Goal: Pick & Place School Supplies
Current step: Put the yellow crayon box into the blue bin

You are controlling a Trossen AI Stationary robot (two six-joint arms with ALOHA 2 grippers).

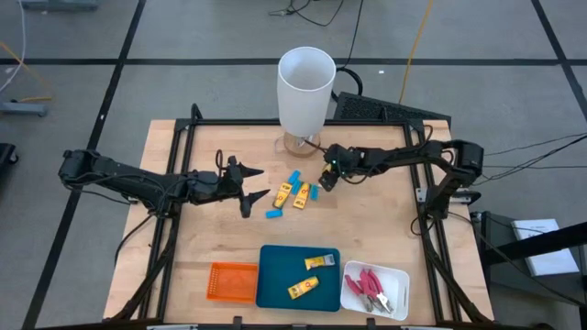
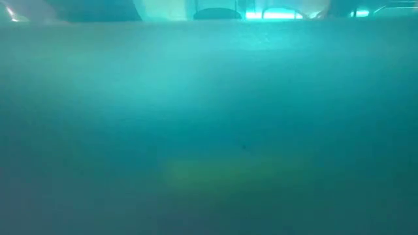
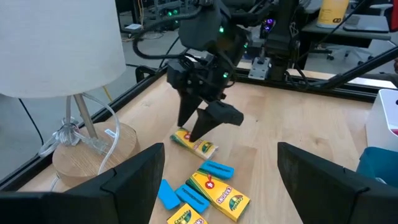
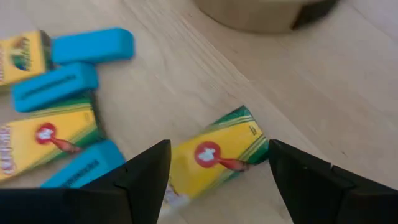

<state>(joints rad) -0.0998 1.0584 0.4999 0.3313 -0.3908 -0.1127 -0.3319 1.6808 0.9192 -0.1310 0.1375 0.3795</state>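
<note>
Loose supplies lie mid-table: yellow crayon boxes [image 1: 284,192] [image 1: 301,195] and light-blue erasers [image 1: 294,177] [image 1: 273,214]. My right gripper [image 1: 326,175] is open and points down over one more yellow box [image 4: 217,155], its fingers on either side of it. That box [image 3: 194,144] lies flat on the wood near the lamp base. My left gripper [image 1: 259,183] is open, level, just left of the pile and apart from it [image 3: 221,152]. Two yellow boxes [image 1: 318,261] lie in the teal tray. Red-handled pliers [image 1: 370,282] lie in the white tray. My right gripper's fingers [image 4: 146,177] come from above and stand at the two ends of the yellow box, which lies flat on the table. Whether they touch it, I cannot tell.
A tall white lamp [image 1: 305,87] stands on a round wooden base [image 3: 93,152] at the far edge, its cord beside it. The orange tray [image 1: 231,281], teal tray [image 1: 275,275] and white tray [image 1: 396,275] sit along the near edge. The low view shows only teal blur.
</note>
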